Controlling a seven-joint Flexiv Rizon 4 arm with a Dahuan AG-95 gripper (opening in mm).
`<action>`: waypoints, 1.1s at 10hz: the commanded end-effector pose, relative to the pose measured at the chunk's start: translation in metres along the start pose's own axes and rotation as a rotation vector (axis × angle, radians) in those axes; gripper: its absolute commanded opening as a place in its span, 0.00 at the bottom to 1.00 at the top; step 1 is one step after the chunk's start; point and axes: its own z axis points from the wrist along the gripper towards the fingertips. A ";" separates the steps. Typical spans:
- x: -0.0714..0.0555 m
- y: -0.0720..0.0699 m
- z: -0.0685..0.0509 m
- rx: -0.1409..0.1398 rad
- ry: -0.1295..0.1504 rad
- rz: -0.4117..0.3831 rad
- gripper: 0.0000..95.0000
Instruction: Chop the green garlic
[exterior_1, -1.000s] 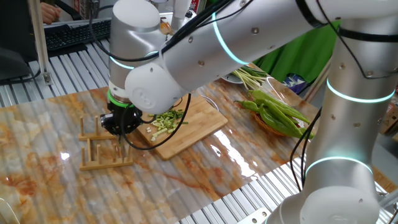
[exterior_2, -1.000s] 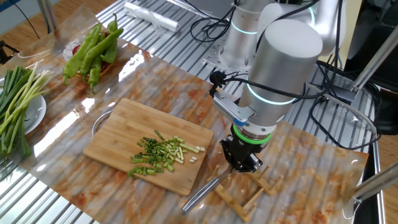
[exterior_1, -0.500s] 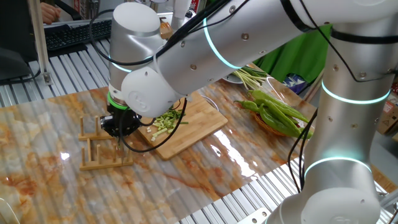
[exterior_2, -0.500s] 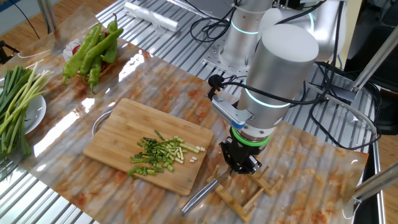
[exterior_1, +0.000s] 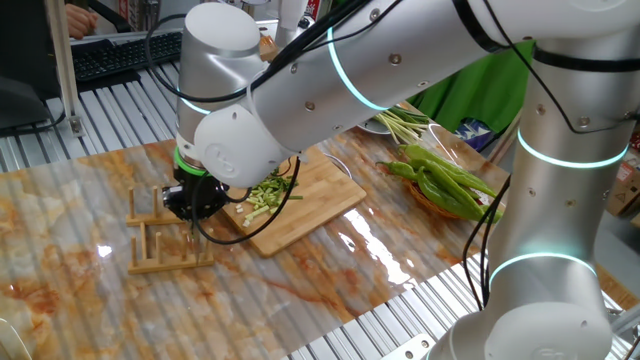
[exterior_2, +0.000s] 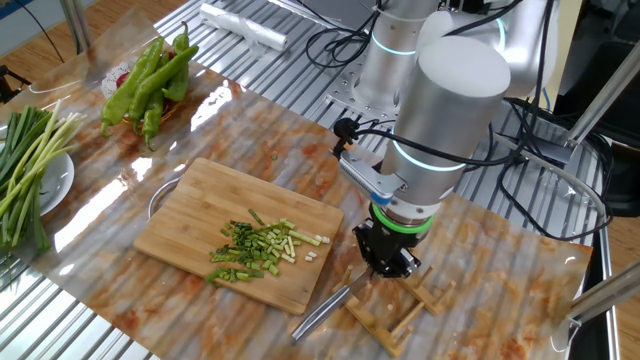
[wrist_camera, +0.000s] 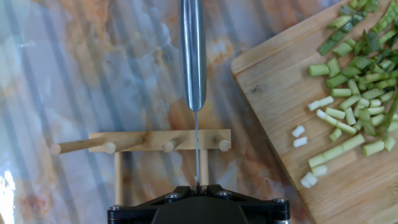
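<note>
The fingers (exterior_2: 385, 268) are clamped on the knife (wrist_camera: 192, 56), its blade running down through the wooden rack (wrist_camera: 155, 142) between two pegs, handle lying out over the table (exterior_1: 60, 220).

The garlic (exterior_2: 258, 248) lies already chopped in a pile on the board (exterior_2: 190, 235), just beside the rack.

The risk, as I judge it: if the blade is not seated between the pegs, letting go could tip the knife onto the table, or tilt the light rack. A sideways pull might drag the rack along (it looks unfixed).

The table is glossy, marble-patterned, with ribbed metal edges. Peppers (exterior_2: 150, 80) and uncut stalks (exterior_2: 25, 165) sit well apart; cables and a keyboard lie behind.
</note>
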 end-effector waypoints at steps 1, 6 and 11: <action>0.000 0.000 0.000 0.001 0.000 0.003 0.00; 0.000 0.000 0.001 0.002 -0.001 0.011 0.00; 0.001 0.001 0.001 0.003 0.003 0.033 0.20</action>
